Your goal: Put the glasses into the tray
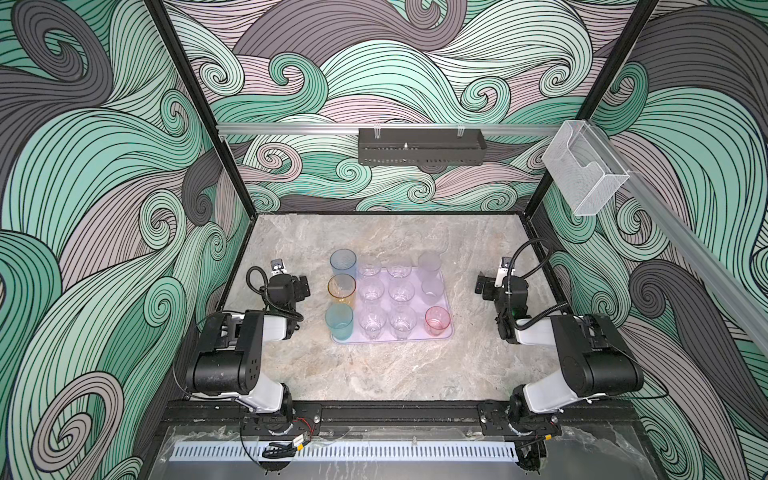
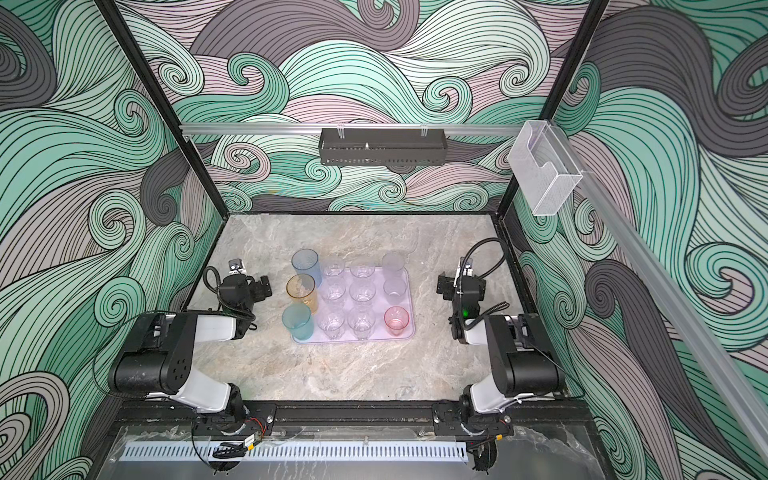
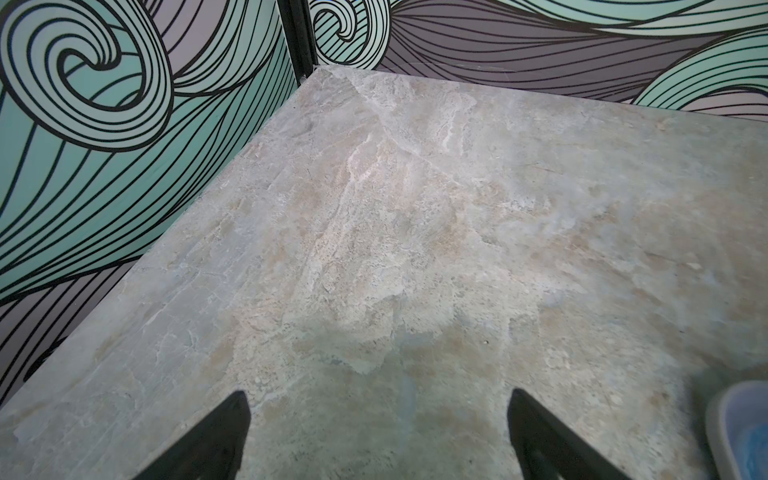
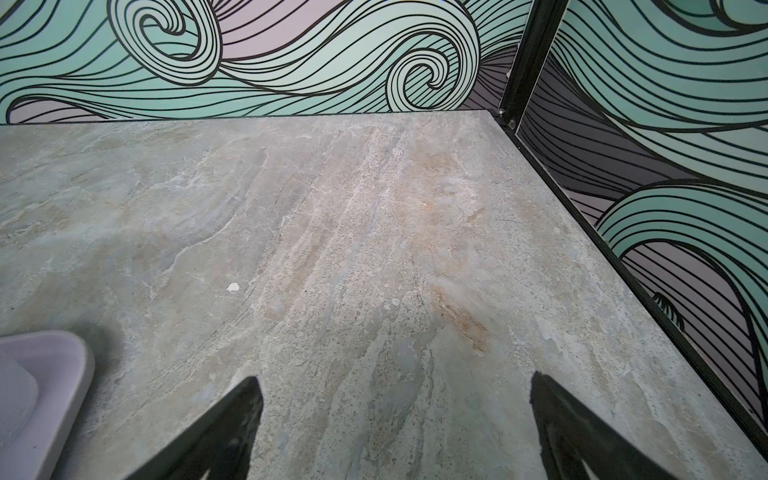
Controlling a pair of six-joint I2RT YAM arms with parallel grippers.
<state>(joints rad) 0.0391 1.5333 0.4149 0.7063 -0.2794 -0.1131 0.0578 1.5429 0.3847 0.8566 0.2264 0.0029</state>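
Note:
The lavender tray (image 1: 390,340) (image 2: 353,340) lies mid-table in both top views, and all the visible glasses stand upright in it. Blue (image 1: 343,262), amber (image 1: 341,289) and teal (image 1: 339,321) tumblers line its left side. Several small clear glasses (image 1: 401,291) fill the middle. Two frosted grey cups (image 1: 429,262) and a pink cup (image 1: 437,320) stand on the right. My left gripper (image 1: 303,286) (image 3: 378,399) hangs open left of the tray, over bare table. Right of the tray, my right gripper (image 1: 482,286) (image 4: 397,382) is open too. A tray corner (image 3: 723,415) (image 4: 62,374) shows in each wrist view.
The marble table (image 1: 374,374) is walled in at the back and both sides. A black perforated rack (image 1: 420,146) hangs on the back rail, above the table. A white wire-mesh box (image 1: 582,170) hangs on the right rail.

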